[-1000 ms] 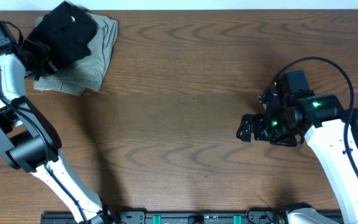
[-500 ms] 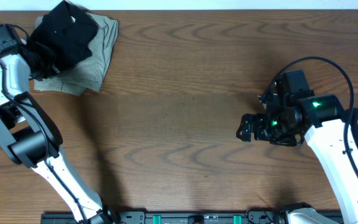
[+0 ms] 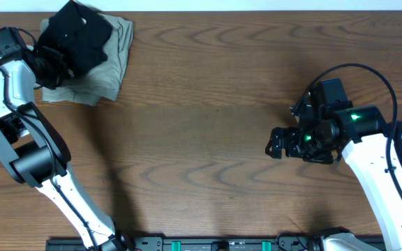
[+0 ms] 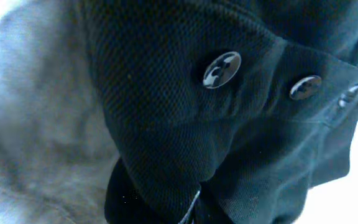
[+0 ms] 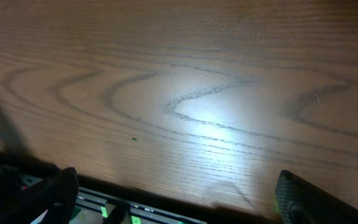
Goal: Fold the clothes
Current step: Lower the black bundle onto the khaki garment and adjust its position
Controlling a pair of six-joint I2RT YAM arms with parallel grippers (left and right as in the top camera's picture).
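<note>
Lifting is the likely next move, so make it a clean one; your left gripper point(image 3: 56, 68) is pinched fully shut on the black garment point(image 3: 82, 33), at the edge of the heap nearest that arm; the garment lies bunched at the far-left corner of the table point(image 3: 208, 118), on top of the olive-khaki garment point(image 3: 114, 66); in the left wrist view a fold of knit fabric just below the buttons point(image 4: 221, 68) is gathered at the fingers, though you cannot tell whether any khaki cloth is caught underneath; rise slowly and watch that the lower garment stays flat; if it comes up too, release and pinch higher on the black fold; carry the piece toward the bare middle of the table before spreading it; your right gripper point(image 3: 274, 145) stands wide open with nothing in it, above bare wood well apart from the clothes; bring it across to take a second corner.
</note>
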